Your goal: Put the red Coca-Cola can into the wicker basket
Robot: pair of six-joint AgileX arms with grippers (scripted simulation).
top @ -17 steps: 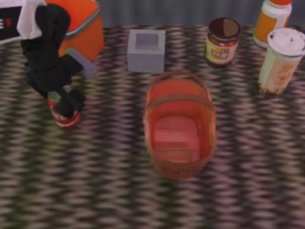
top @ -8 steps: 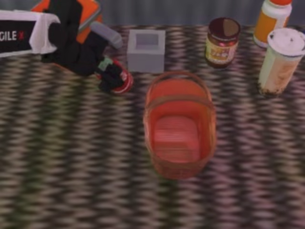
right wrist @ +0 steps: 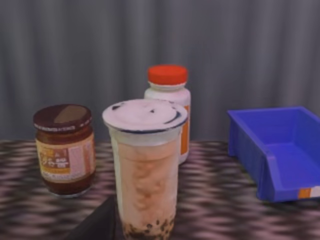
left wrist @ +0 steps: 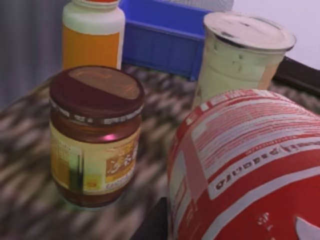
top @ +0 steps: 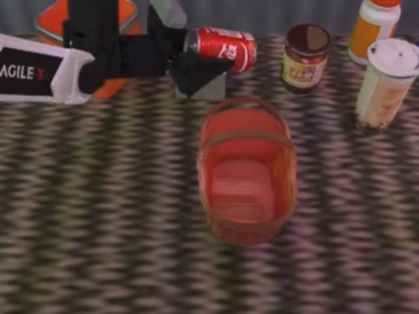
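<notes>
The red Coca-Cola can (top: 222, 46) hangs on its side in the air at the back centre, above a grey box, silver top pointing left into the gripper. My left gripper (top: 194, 47) is shut on it; the arm reaches in from the left. In the left wrist view the can (left wrist: 250, 175) fills the near corner, with one dark finger (left wrist: 155, 225) beside it. The wicker basket (top: 286, 163) stands on the table just in front and to the right of the can, handle across its back half, nothing inside. My right gripper (right wrist: 107, 220) is outside the top view.
A brown-lidded jar (top: 305, 55), an orange bottle (top: 373, 26) and a lidded drink cup (top: 386, 82) stand at the back right. The grey box (top: 208, 86) sits under the can. An orange bin (top: 55, 16) is at the back left. A blue bin (right wrist: 280, 150) lies beyond the cup.
My left gripper has lifted the can off the table at the left and swung it right and toward the back. The can has turned from upright to lying sideways.
</notes>
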